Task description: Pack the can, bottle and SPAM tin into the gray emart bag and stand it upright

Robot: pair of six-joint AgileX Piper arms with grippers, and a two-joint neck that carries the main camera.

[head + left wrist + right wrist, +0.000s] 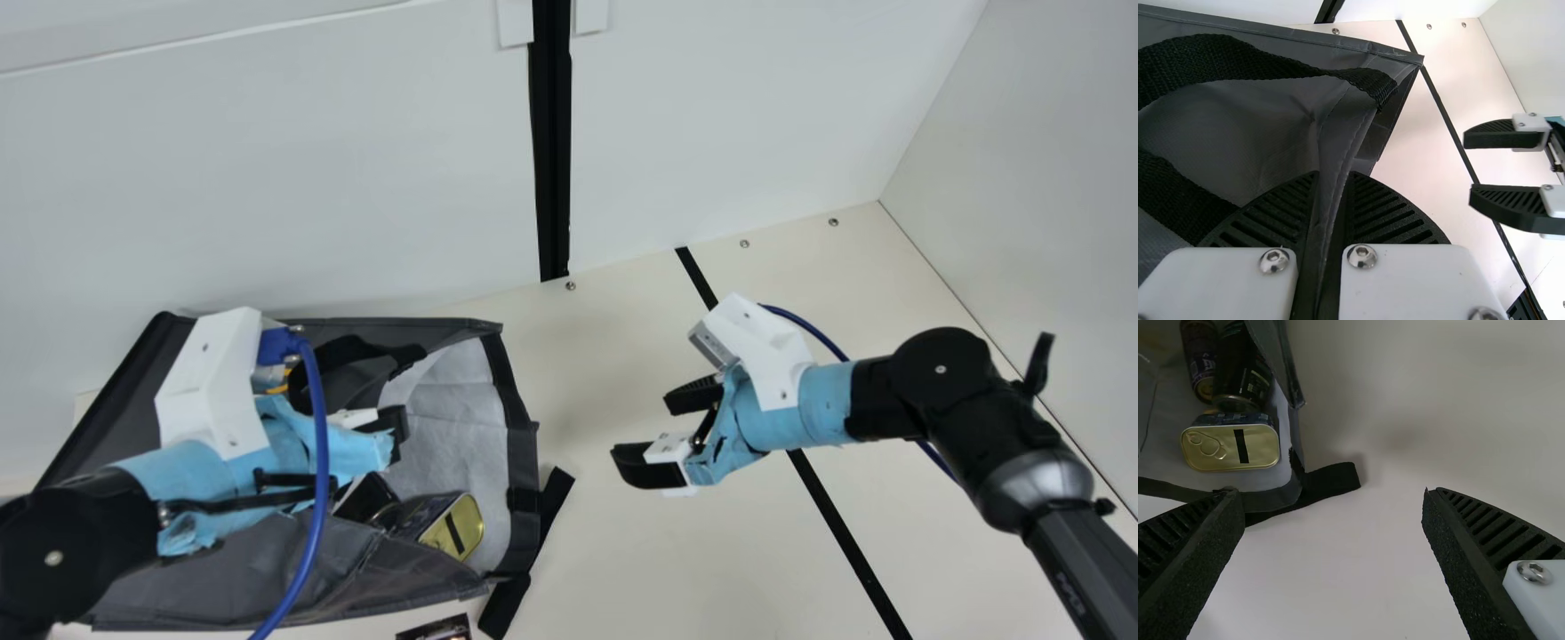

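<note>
left wrist view: left tool pinched on gray bag edge, likely holding its mouth open; right tool spread apart. right wrist view: spam tin, two dark cylinders inside.

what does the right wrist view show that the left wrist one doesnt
Right wrist view adds: the tin and two dark cylinders, all in the bag.

Left wrist view adds: the left gripper, closed on the bag's edge, the black line and a pale wall.

Both share: the bag, the table and the open right gripper.
</note>
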